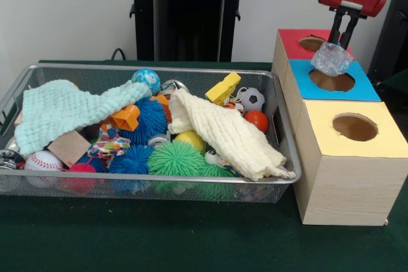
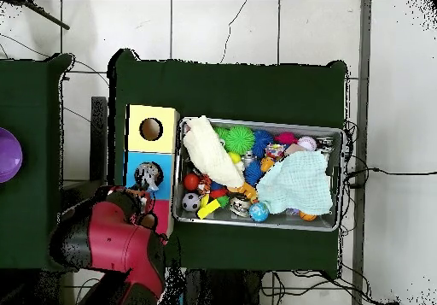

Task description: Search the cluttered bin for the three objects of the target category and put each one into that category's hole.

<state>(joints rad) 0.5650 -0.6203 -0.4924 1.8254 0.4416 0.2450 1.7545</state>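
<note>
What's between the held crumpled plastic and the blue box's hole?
Nothing visible. The gripper holds the crumpled clear plastic right over the hole in the blue top; the opening looks unobstructed.

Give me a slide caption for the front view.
Gripper holds a crinkled clear plastic piece above the hole in the blue-topped box, beside the cluttered bin.

Blue box top [image 1: 366,87]; silver bin [image 1: 153,185]; mint cloth [image 1: 57,109].

No readable text, labels or numbers; small objects possibly too blurred.
</note>
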